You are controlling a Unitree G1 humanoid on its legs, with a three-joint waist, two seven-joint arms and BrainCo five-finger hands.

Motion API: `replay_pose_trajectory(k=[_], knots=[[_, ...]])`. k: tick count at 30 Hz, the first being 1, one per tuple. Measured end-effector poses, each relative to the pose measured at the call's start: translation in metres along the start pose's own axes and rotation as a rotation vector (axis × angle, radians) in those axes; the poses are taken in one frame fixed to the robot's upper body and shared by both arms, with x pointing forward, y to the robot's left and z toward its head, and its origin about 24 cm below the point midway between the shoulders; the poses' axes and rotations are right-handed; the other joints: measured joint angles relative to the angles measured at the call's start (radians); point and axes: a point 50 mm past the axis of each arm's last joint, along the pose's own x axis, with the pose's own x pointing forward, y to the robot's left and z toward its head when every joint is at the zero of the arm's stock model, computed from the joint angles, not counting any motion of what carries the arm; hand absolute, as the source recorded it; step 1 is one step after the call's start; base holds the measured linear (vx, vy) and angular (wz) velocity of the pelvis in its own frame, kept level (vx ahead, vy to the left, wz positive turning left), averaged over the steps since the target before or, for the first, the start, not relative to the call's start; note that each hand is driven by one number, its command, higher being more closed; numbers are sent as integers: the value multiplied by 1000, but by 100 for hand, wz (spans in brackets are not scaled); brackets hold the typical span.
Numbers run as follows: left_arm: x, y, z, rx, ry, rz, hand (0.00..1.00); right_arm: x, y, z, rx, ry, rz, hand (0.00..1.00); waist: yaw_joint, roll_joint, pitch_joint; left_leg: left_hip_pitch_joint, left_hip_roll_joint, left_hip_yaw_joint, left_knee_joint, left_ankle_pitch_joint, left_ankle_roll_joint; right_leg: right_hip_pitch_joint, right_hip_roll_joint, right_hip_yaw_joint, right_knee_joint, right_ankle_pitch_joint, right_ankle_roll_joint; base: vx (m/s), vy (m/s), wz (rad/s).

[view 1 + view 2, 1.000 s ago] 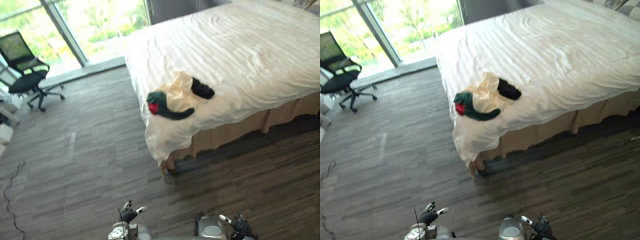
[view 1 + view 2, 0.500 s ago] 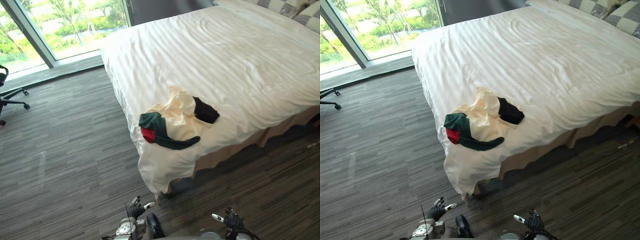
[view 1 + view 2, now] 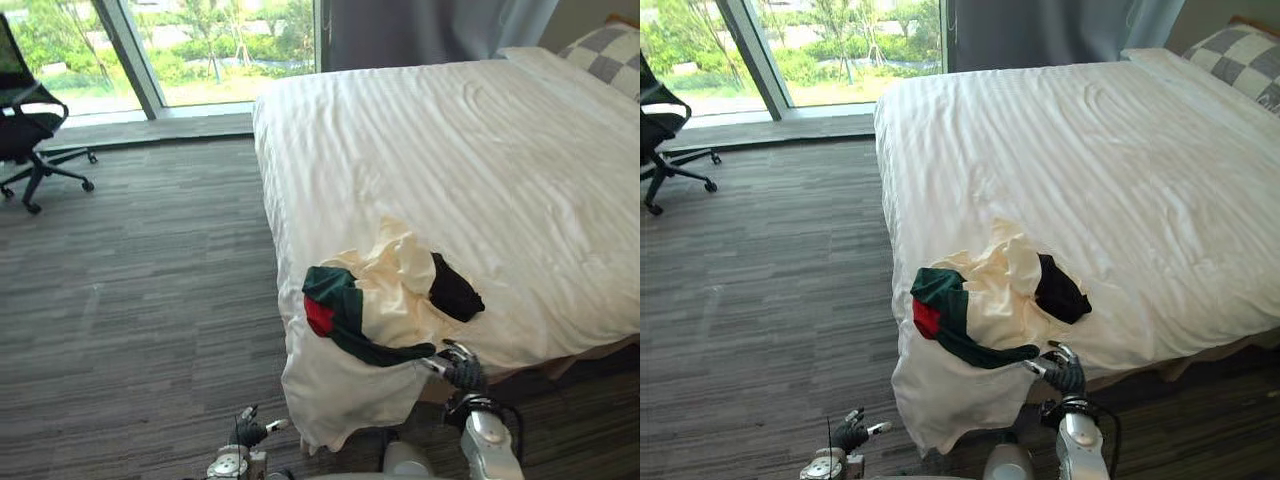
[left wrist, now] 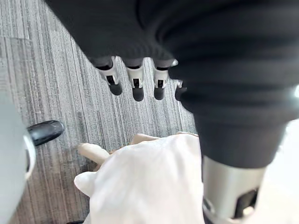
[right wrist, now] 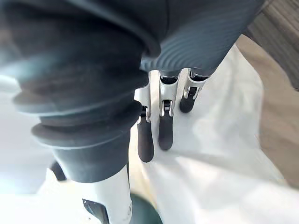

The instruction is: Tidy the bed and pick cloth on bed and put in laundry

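- Where the black piece slips under the cream one, its shape is unclear; the cloth pile (image 3: 385, 300) lies at the bed's (image 3: 480, 160) near corner.
- Right hand (image 3: 460, 371), fingers straight and empty, hovers just beside the pile's green edge.
- Left hand (image 3: 247, 432) hangs low over the floor (image 3: 150, 280), fingers relaxed, empty.

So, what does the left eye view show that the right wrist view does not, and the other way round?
From the left eye view: the pile of clothes at the bed's near corner, the office chair, the window, a checked pillow, and the left hand low above the floor. From the right wrist view: the fingers of the right hand from close, straight. Shared: that hand and the white sheet under it.
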Motion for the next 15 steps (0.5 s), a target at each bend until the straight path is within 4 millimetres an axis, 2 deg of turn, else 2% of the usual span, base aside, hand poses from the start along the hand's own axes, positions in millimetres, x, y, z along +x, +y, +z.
replay_pose_trajectory(k=[1, 3, 5, 7, 11, 15], knots=[[0, 0, 1, -1, -2, 0, 0, 0, -2, 8, -8, -37, -15, 0, 1, -1, 0, 5, 4, 0, 0, 0, -1, 7, 5, -2, -5, 1, -2, 54, -106, 0], [1, 2, 3, -13, -6, 12, 0, 0, -8, 40, -51, -183, -55, 0, 2, -23, -1, 6, 20, 0, 0, -1, -6, 20, 15, -3, -27, 13, -17, 30, -54, 1], [1, 5, 2, -10, -1, 20, 0, -2, -9, 61, -82, -284, -65, 0, 3, -35, -8, 4, 21, 1, -2, -2, -8, 30, 16, -3, -54, 26, -15, 0, 0, 0], [1, 5, 2, -10, 3, 23, 0, -4, -4, 74, -104, -350, -47, 0, 4, -36, -11, 4, 17, 4, -2, -6, -13, 47, 15, -3, -90, 45, -13, 17, 3, -1], [1, 9, -1, -26, 18, 43, 0, -4, 16, 82, -112, -389, 30, 0, 6, -31, -11, -6, 16, 4, -2, -7, -14, 57, 16, -4, -132, 66, -14, 0, 0, 0], [0, 10, -4, -33, 33, 58, 0, 0, 30, 97, -151, -465, 109, 0, 15, -4, -13, -13, 18, 3, -1, -8, -16, 57, 18, -6, -144, 73, -14, 0, 0, 0]])
